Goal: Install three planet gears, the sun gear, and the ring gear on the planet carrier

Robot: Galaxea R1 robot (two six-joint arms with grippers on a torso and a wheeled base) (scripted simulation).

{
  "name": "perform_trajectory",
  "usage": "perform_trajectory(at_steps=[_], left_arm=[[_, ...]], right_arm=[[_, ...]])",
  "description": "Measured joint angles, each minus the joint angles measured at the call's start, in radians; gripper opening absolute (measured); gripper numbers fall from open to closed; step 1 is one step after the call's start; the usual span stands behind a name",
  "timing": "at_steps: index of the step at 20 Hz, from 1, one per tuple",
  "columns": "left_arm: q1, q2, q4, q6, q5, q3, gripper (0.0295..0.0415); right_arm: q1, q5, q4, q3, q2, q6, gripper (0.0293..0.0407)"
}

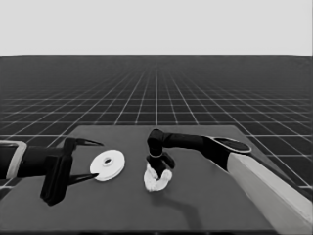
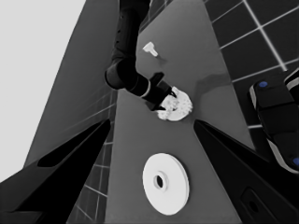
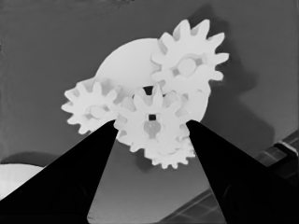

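**Q:** Left side?

**A:** My left end effector waits wide open and holds nothing. The larger round part lies flat on the bench just past its fingertips, not yet fitted.

**Q:** And your right?

**A:** My right end effector is down over the smaller round part, closed onto the sun gear, with a tip against its teeth on each side. The three planet gears sit below it, not yet meshing with it.

**Q:** What's left?

**A:** By my reckoning, seat the sun gear and let go. Then the larger round part goes on top. The sun gear isn't fully down yet.
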Motion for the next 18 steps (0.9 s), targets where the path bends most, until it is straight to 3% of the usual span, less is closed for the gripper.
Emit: perform_trajectory(at_steps=[6,8,9,16,17,18], left_arm=[[0.0,0.0,0.0,0.0,0.0,0.0,0.0385],[0.0,0.0,0.0,0.0,0.0,0.0,0.0385],[0.0,0.0,0.0,0.0,0.0,0.0,0.0385],[0.0,0.0,0.0,0.0,0.0,0.0,0.0385],[0.0,0.0,0.0,0.0,0.0,0.0,0.0385],[0.0,0.0,0.0,0.0,0.0,0.0,0.0385]], right_arm=[[0.0,0.0,0.0,0.0,0.0,0.063,0.031],[0.0,0.0,0.0,0.0,0.0,0.073,0.0369],[0.0,0.0,0.0,0.0,0.0,0.075,0.038],[0.0,0.0,0.0,0.0,0.0,0.078,0.0385],[0.049,-0.026,0.043,0.039,-0.009,-0.315,0.0393],[0.087,-0.036,0.071,0.057,-0.012,-0.562,0.0391]])
